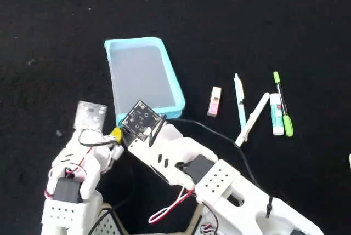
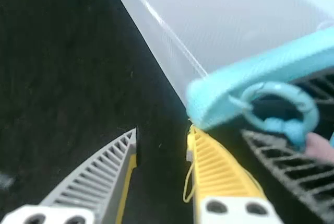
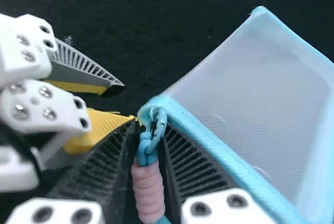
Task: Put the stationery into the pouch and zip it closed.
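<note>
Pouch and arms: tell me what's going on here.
The right arm has its jaws shut on the zipper pull at a corner of the pouch. The left arm has its jaws open beside that corner. The pens, eraser and glue stick lie on the table, not yet inside.

The pouch (image 1: 140, 75) has turquoise trim round a frosted, whitish mesh panel. Its zip pull (image 3: 148, 174) is a turquoise ring with a ribbed pink tab. The left gripper (image 2: 162, 132) has one grey finger and one yellow, both ridged. The right gripper (image 3: 151, 126) has black, ridged fingers. The table (image 1: 274, 27) is black. The eraser (image 1: 215, 102) is pink and white, one pen (image 1: 240, 102) is white and pale blue, the glue stick (image 1: 276, 113) is white with green, and the marker (image 1: 287, 124) is lime green.
</note>
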Robot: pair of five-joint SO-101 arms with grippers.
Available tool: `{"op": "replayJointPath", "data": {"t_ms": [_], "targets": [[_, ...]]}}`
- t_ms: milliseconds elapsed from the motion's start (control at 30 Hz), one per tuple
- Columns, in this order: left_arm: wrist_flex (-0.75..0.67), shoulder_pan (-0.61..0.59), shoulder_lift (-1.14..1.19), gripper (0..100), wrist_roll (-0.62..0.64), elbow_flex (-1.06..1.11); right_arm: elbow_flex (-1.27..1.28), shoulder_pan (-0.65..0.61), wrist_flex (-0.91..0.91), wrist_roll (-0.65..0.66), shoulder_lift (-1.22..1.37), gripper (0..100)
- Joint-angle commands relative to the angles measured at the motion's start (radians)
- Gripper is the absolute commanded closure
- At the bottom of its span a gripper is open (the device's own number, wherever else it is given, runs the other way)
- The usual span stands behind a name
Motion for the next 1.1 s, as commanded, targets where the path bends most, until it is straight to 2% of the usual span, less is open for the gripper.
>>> {"op": "replayJointPath", "data": {"t_ms": [0, 400, 700, 900, 1067], "targets": [[0.075, -0.016, -0.002, 84, 0.000, -0.127, -0.010, -0.011, -0.028, 0.000, -0.038, 98.8], [0.077, 0.021, -0.003, 84, 0.002, -0.139, -0.010, -0.011, -0.026, 0.000, -0.038, 98.8], [-0.008, 0.021, -0.003, 84, 0.005, -0.122, -0.010, -0.011, -0.026, 0.000, -0.038, 98.8], [-0.084, 0.088, -0.002, 84, 0.043, -0.061, -0.008, -0.011, -0.026, 0.000, -0.038, 98.8], [-0.150, 0.062, -0.002, 84, 0.041, -0.012, -0.007, -0.011, -0.026, 0.000, -0.038, 98.8]]}}
